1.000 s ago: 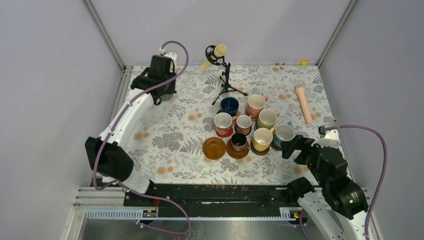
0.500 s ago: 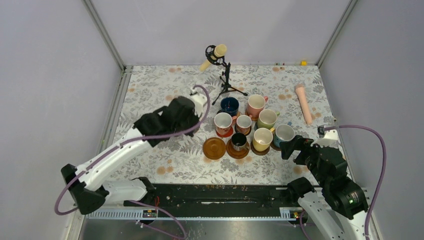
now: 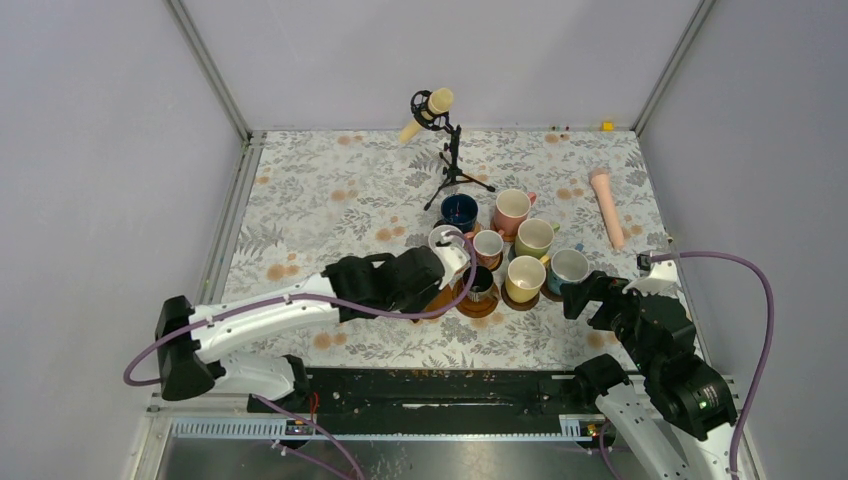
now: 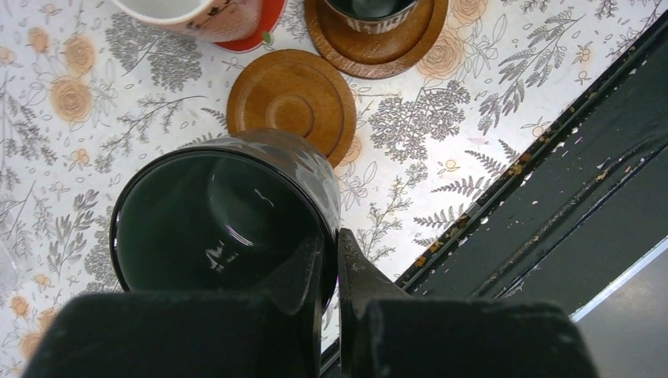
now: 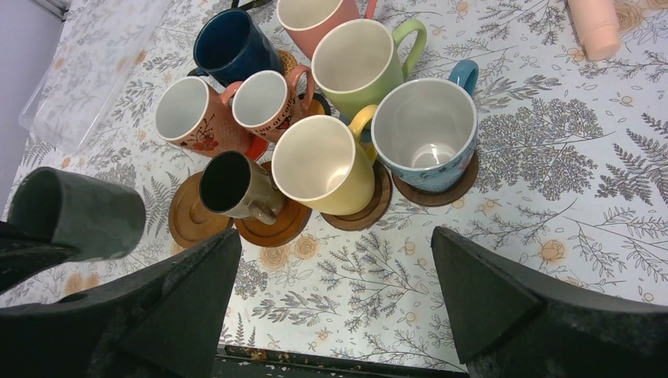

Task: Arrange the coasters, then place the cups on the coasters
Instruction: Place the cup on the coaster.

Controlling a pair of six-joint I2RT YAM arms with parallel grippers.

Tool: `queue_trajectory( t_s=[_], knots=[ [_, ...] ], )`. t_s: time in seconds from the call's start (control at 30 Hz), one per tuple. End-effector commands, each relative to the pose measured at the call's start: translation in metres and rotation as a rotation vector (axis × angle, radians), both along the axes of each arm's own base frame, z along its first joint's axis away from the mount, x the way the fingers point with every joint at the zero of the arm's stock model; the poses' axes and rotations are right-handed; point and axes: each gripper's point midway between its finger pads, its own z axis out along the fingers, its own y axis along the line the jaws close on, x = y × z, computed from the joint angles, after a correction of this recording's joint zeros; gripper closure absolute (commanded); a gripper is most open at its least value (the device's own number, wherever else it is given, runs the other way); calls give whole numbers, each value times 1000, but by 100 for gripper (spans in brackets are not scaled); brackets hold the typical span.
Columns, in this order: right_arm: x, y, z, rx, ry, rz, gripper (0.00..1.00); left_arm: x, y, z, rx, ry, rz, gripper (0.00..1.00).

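My left gripper (image 4: pixel 331 252) is shut on the rim of a dark green cup (image 4: pixel 220 213), one finger inside and one outside. The cup hangs just short of an empty brown wooden coaster (image 4: pixel 291 102), and the right wrist view shows this cup (image 5: pixel 79 213) left of that coaster (image 5: pixel 193 213). Several cups stand on coasters in a cluster: navy (image 5: pixel 232 47), pale green (image 5: pixel 362 59), light blue (image 5: pixel 425 130), yellow (image 5: pixel 319 165) and a small black one (image 5: pixel 228 185). My right gripper (image 5: pixel 335 236) is open and holds nothing, near the light blue cup.
A cream microphone on a black stand (image 3: pixel 440 110) stands behind the cluster. A pink cylindrical handle (image 3: pixel 607 205) lies at the right. The black rail (image 4: pixel 551 197) of the table's near edge runs close to the left gripper.
The left arm has swung from the far left corner across the table to the cup cluster, carrying the dark green cup. The right arm has not moved.
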Motion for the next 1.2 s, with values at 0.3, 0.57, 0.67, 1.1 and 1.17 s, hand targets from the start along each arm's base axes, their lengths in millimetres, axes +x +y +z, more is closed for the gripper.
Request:
queue_trajectory(
  t_s=[0.3, 0.57, 0.67, 1.1, 1.17],
  knots=[
    [0, -7, 5, 6, -19, -41, 1, 12, -53, -7, -46, -49, -130, 100],
    [-1, -8, 6, 11, -27, -44, 1, 21, -61, -28, 30, -63, -155, 100],
    [-1, -7, 6, 12, -27, -45, 1, 24, -62, -34, 68, -58, -158, 100],
    [-2, -9, 8, 5, -33, -44, 1, 36, -67, -41, 48, -18, -155, 100],
    [-2, -9, 7, 4, -33, -45, 1, 38, -66, -42, 43, -7, -153, 100]
  ],
)
